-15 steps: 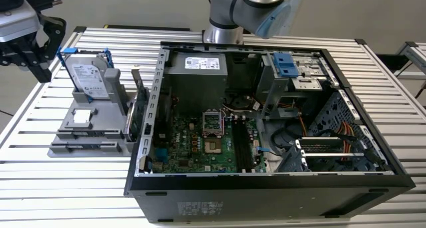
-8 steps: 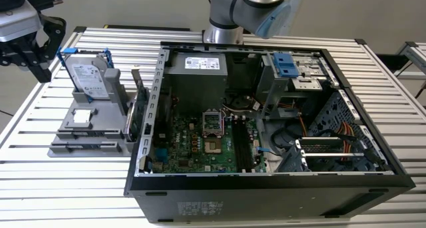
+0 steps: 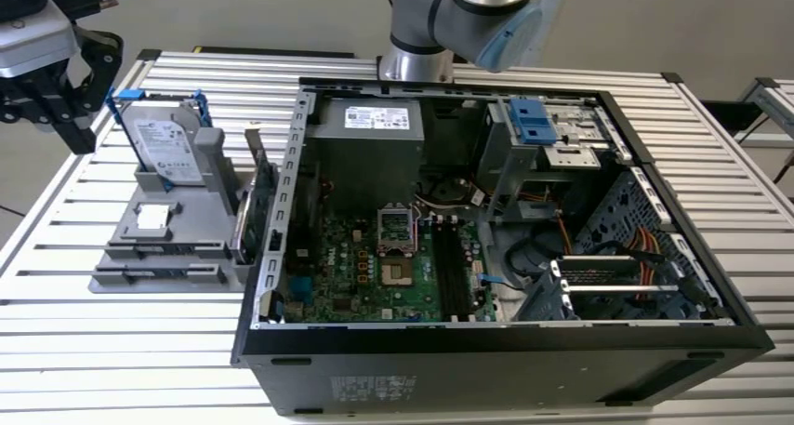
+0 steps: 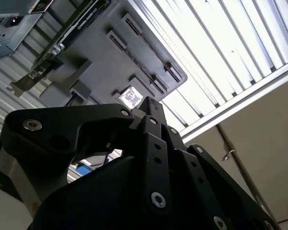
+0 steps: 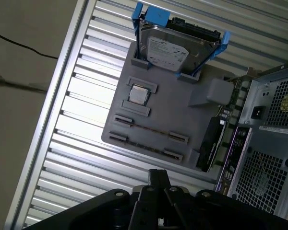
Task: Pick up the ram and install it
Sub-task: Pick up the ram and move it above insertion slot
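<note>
One black end effector [image 3: 50, 127] hangs over the far corner of the slatted metal worktop [image 5: 86, 124], at the exterior view's left. Its two fingers [image 3: 82, 127] are closed together and grasp nothing.

Below and beside it lies one grey holder tray [image 5: 163, 100]. At the end nearest the end effector, one silver hard drive [image 5: 170, 48] with blue rails leans upright. Next along the tray sits one small square processor chip [image 5: 138, 94]. After that come two parallel ram [image 5: 151, 129] sticks, well apart from the end effector. Each looks like a thin dark strip, seemingly standing on its long edge between two small brackets, though it is seen too edge-on to be sure. Each one's long axis runs across the tray, from the exterior view's left to its right, with one end pointing toward the computer. One green expansion card [image 3: 255, 216] stands on edge along the tray's side, just beside the one open computer case [image 3: 496, 369]. Inside the case, one green motherboard [image 3: 372, 276] lies face up.
</note>
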`<state>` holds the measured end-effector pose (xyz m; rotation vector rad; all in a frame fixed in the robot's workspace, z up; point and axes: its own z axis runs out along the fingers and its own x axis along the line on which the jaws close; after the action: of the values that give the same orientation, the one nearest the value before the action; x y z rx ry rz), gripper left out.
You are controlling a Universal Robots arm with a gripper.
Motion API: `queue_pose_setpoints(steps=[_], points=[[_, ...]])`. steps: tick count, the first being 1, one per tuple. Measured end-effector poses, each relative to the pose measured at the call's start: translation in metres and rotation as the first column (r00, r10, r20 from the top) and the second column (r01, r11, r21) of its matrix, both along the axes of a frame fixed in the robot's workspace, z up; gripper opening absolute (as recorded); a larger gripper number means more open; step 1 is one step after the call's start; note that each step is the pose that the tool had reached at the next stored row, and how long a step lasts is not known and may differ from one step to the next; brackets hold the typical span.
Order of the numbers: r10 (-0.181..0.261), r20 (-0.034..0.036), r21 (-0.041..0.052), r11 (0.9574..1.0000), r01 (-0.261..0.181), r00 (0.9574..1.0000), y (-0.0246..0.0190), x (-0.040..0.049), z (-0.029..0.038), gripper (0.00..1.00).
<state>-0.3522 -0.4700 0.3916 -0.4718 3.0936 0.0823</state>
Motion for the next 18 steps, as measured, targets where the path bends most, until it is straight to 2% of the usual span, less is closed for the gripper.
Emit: queue_pose_setpoints(steps=[10, 18], points=[[0.012, 0.0001, 0.0001, 0.9999, -0.012, 0.9999, 0.0, 0.0, 0.0, 0.0], [0.055, 0.0, 0.0, 0.9985, -0.055, 0.9985, -0.0001, 0.0, 0.0, 0.0]])
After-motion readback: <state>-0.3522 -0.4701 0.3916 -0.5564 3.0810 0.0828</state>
